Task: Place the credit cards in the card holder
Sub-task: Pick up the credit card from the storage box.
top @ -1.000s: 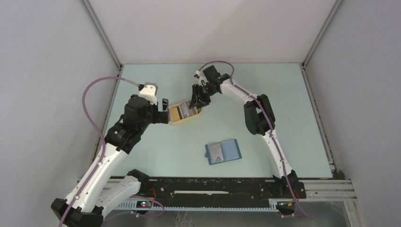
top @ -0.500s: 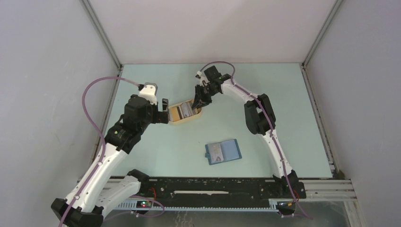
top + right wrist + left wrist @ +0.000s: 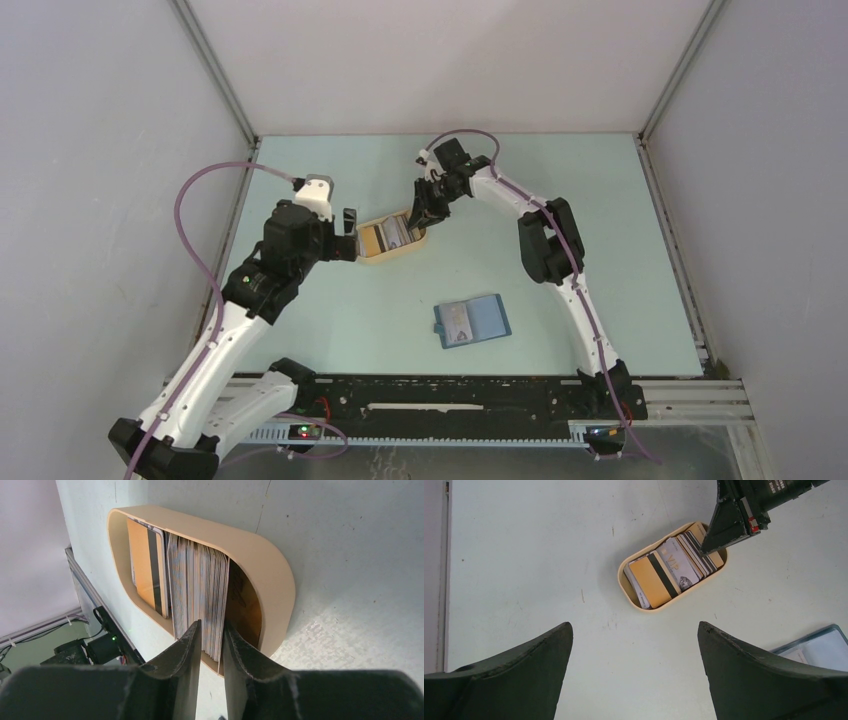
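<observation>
Pale-green bench (image 3: 620,250): right gripper (image 3: 212,627) is closing on several credit cards (image 3: 200,590) in tan tray (image 3: 270,580), left of centre. Left gripper (image 3: 634,625) gapes empty above. Card holder (image 3: 472,321) lies open near front edge. Risk: surplus cards spilling on lift.

Illumination bright, even, diffuse in all views. Pale green matte tabletop (image 3: 600,230): no glare. Faint soft shadow beside tan oval plastic tray (image 3: 636,605). Left gripper's dark fingers (image 3: 514,680) blurred, out of focus. Right gripper's dark fingers (image 3: 185,680) soft. Stack of thin plastic cards (image 3: 200,590) sharp. Tray interior behind stack shaded.
</observation>
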You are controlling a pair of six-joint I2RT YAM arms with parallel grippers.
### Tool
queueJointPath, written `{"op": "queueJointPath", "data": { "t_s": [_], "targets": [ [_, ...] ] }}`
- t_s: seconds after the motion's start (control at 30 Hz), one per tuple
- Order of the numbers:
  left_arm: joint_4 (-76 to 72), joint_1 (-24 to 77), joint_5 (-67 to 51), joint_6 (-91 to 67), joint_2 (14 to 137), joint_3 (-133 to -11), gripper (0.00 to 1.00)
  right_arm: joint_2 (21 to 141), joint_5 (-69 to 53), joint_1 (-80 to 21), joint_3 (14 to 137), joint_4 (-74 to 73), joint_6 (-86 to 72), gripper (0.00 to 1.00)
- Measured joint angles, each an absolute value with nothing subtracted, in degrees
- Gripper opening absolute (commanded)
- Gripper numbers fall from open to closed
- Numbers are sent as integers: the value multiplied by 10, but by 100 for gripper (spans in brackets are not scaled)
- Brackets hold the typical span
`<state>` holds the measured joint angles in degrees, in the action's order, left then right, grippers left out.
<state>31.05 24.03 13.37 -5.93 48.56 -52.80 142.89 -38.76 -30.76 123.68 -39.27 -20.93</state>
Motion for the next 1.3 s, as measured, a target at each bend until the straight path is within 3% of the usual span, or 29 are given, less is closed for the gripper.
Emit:
{"op": "queueJointPath", "data": {
  "t_s": [0.7,0.97,1.3],
  "targets": [
    [311,240,134,-59,487,-528,100,1421,-390,-301,1223,-388,-209,24],
    [310,240,134,-58,488,-528,100,1415,-390,-297,1215,-387,-209,7],
    [311,240,134,-55,488,-528,100,1400,-365,-296,1206,-390,-198,2]
  ]
}}
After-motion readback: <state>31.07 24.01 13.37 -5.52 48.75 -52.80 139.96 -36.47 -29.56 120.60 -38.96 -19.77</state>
